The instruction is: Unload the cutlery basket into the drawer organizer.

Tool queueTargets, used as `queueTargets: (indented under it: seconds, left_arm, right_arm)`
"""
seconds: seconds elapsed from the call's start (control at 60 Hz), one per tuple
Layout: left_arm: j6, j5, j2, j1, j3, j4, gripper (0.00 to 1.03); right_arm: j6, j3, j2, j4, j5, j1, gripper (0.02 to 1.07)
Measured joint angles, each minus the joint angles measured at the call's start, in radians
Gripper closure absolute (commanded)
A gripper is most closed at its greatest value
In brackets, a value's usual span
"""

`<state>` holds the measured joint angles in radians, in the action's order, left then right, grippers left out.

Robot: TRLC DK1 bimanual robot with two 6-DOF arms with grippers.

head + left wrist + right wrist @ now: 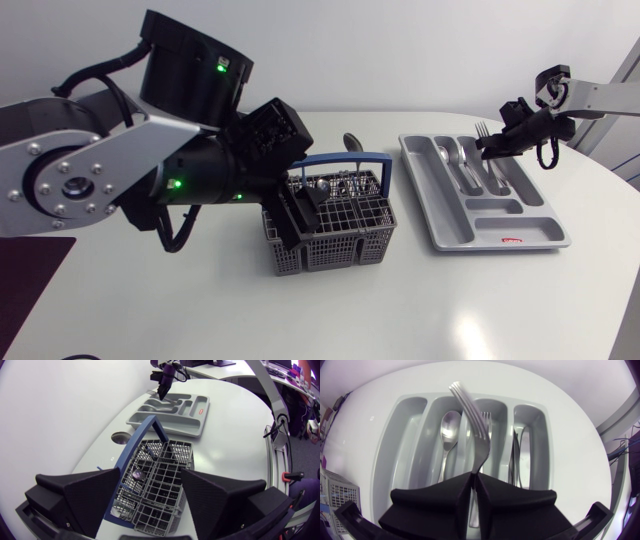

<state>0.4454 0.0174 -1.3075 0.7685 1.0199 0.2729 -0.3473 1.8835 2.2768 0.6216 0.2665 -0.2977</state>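
Tabletop (pixel 500 310), white, carries both task items. Left arm (pixel 120 170) fills the frame's left half. Its left pincer (pixel 300 212) hangs released over the cutlery basket (pixel 340 250) at frame centre, gripping nothing. Drawer organizer (pixel 455 225) sits right of centre, well apart from the basket. Right pincer (pixel 503 142), upper right, is clenched on a fork (pixel 481 128) above the organizer's far end.

Key relation: the fork's long axis runs lengthwise with the compartments, tines away from the pincer. The right arm is plainly nearer the organizer, so placing looks like its job.

The right wrist view shows the fork over the middle compartments, by the laid spoon (pixel 449 427) and another fork (pixel 486 419). The head view can't settle which slot. Both the head view and the left wrist view show a utensil head (pixel 137 475) left in the basket.
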Motion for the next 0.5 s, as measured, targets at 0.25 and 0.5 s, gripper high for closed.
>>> queueTargets:
  seconds: [0.25, 0.5]
  left_arm:
    - [0.0, 0.0, 0.003, 0.0, 0.0, 0.0, 0.05]
    - [0.0, 0.0, 0.005, 0.0, 0.0, 0.0, 0.05]
  right_arm:
    - [0.024, 0.033, 0.088, -0.019, -0.016, 0.001, 0.94]
    - [0.034, 0.048, 0.104, -0.022, -0.029, 0.004, 0.94]
